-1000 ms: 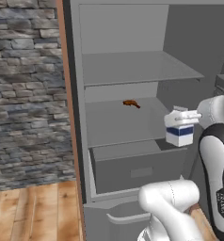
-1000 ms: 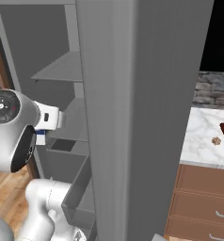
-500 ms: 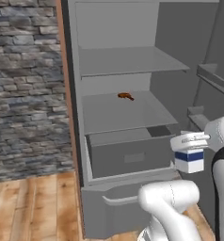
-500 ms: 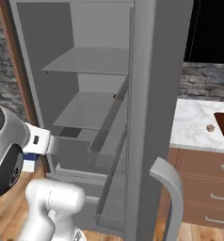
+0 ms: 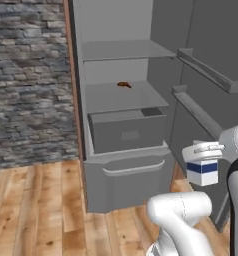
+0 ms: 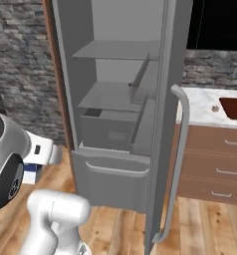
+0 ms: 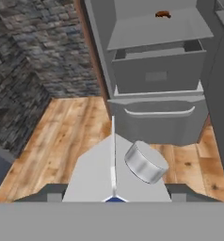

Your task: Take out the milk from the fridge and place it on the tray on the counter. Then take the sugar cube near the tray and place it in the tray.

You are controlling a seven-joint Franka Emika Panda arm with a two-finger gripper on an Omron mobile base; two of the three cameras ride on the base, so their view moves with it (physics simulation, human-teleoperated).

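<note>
1. Grey panels make up the fridge [image 5: 126,150], which stands open with its shelves and a drawer showing; a small orange-brown food item [image 5: 124,85] lies on the middle shelf.
2. Rough stone wall [image 5: 28,80] runs to the left of the fridge, above a wooden plank floor [image 5: 36,210].
3. White marble counter [image 6: 205,107] sits to the right of the open fridge door, over brown wooden drawers [image 6: 215,164]; the dark reddish tray [image 6: 235,107] rests on it at the frame's edge.
4. Out in front of the fridge, above the floor, the gripper [image 5: 203,150] clasps the milk [image 5: 202,172] by its gabled top.
5. Seen from the hand, the carton's white gable and round cap [image 7: 144,162] lie directly below.
</note>
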